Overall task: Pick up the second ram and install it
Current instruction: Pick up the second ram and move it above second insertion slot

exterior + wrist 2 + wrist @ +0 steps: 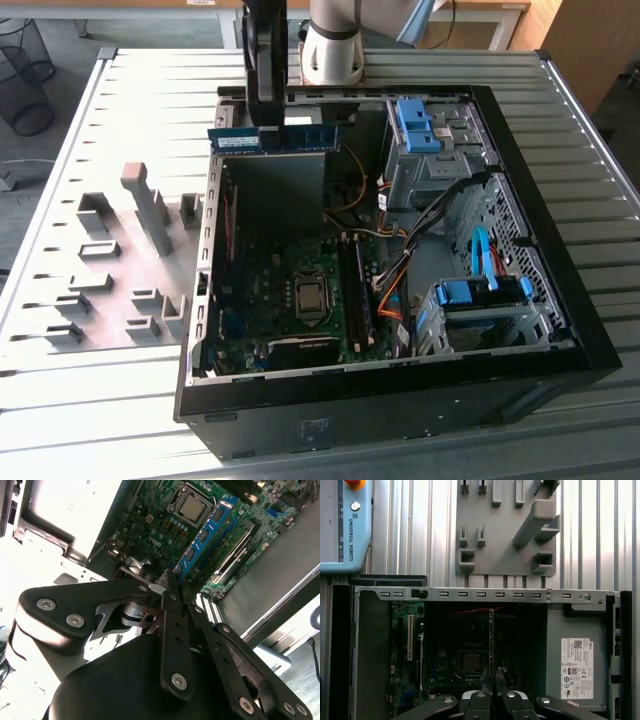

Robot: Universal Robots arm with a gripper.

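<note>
Second ram (275, 139): long blue-green circuit-board stick with a row of black chips, held aloft, level, long edge down, over the rear part of the open computer case (590, 340). Seen lengthwise in the second wrist view (202, 535), edge-on as a thin line in the first wrist view (491, 635). Gripper (267, 122): fingers closed tight on the stick, apparently near mid-length, nothing else held. Step in hand, by judgement: pick-up done, stick between lifting and insertion, installation not yet begun, well apart from everything below. Beneath: motherboard (255, 290) with processor socket (310, 296) and, just beside it toward the exterior view's right, long black memory slots (358, 290); occupancy of each slot not determinable. Requirements of seating, by judgement: stick parallel to a free slot, contact edge squarely over it, straight descent, even pressure at both ends. Farther off: light-blue drive-bay latches (415, 122), then grey holder blocks (140, 245) on the slatted table (90, 410).
</note>
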